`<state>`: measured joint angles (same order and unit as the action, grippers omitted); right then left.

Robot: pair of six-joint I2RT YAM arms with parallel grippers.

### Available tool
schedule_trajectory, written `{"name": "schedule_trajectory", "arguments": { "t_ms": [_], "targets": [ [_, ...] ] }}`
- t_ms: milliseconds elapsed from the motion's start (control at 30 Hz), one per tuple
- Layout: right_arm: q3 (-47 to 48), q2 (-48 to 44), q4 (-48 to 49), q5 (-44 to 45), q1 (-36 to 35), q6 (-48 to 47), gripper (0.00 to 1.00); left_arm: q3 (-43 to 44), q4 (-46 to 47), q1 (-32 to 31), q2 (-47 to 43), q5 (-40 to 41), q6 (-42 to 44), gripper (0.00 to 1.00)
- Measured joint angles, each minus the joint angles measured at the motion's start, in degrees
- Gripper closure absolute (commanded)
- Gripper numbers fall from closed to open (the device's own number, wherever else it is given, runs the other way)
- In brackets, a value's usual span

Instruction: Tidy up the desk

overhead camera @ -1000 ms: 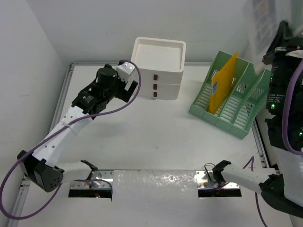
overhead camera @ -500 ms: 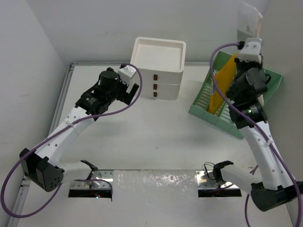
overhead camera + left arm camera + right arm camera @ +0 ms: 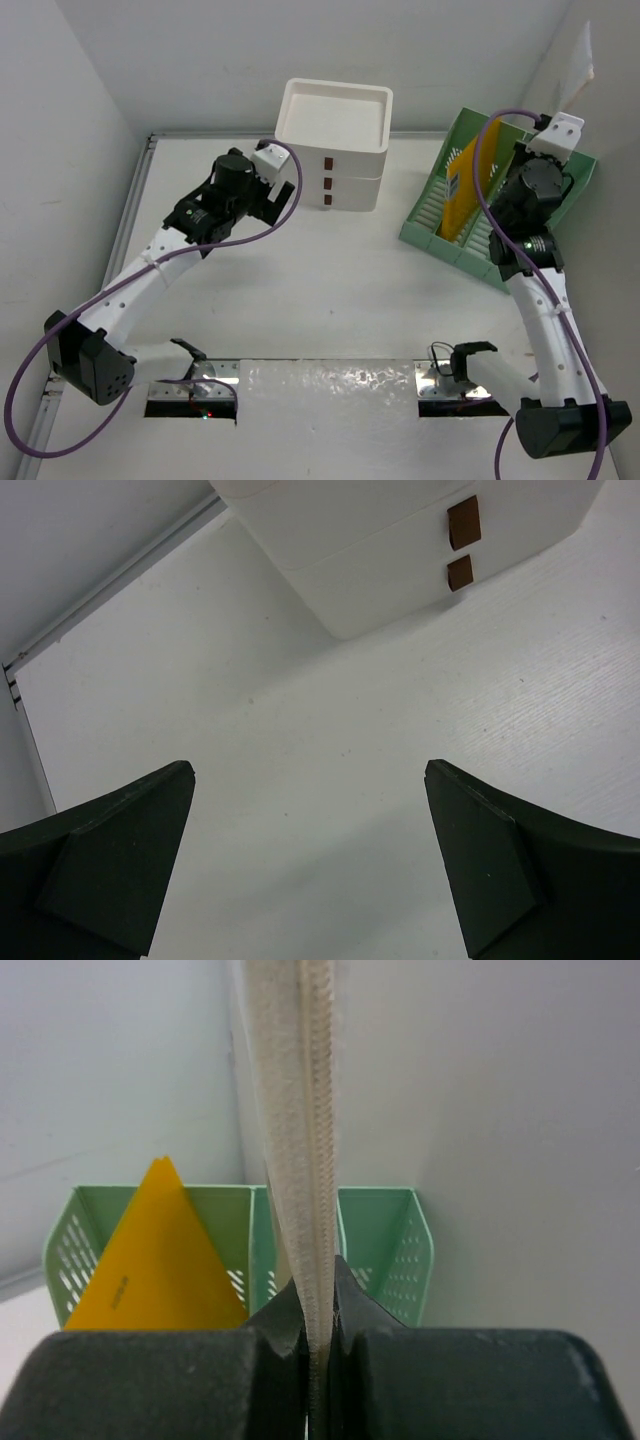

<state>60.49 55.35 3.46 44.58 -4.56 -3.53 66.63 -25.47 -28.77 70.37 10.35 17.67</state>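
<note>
Where we find the desk (image 3: 330,290): beneath both arms, with a white drawer box (image 3: 335,150) at the back and a green file rack (image 3: 520,245) on the right.
Left gripper (image 3: 310,870): jaws wide apart, empty, over bare desk near the drawer box.
Right gripper (image 3: 318,1310): clamped on a flat white folder (image 3: 295,1110), upright above the rack.
Rack contents: we see a yellow folder (image 3: 470,185) in one slot.

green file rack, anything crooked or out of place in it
The yellow folder leans askew in the green file rack, one corner poking above its rim. The right gripper holds a white pouch edge-on above the rack, not slotted. Nothing looks spilled or damaged.
</note>
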Motion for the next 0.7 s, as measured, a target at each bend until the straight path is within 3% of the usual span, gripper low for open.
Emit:
{"name": "schedule_trajectory", "arguments": {
  "t_ms": [467, 533, 567, 633, 700],
  "targets": [
    [-27.43, 0.52, 29.88, 1.75, 0.42, -2.21, 0.98, -0.13, 0.46, 0.00, 0.26, 0.00, 0.04, 0.01],
    [-29.20, 1.31, 31.82, 1.86, 0.63, -1.62, 0.65, -0.22, 0.48, 0.00, 0.26, -0.02, 0.07, 0.00],
    [-29.53, 1.70, 32.33, 1.81, 0.72, -1.29, 0.44, -0.28, 0.52, 0.00, 0.26, -0.02, 0.07, 0.00],
    [-29.62, 1.95, 32.59, 1.66, 0.83, -0.68, 0.36, -0.57, 0.68, 0.00, 0.26, -0.04, 0.09, 0.01],
    [-29.62, 1.95, 32.54, 1.44, 1.11, -0.20, 0.35, -0.87, 0.83, 0.00, 0.26, -0.04, 0.24, 0.00]
  ]
}}
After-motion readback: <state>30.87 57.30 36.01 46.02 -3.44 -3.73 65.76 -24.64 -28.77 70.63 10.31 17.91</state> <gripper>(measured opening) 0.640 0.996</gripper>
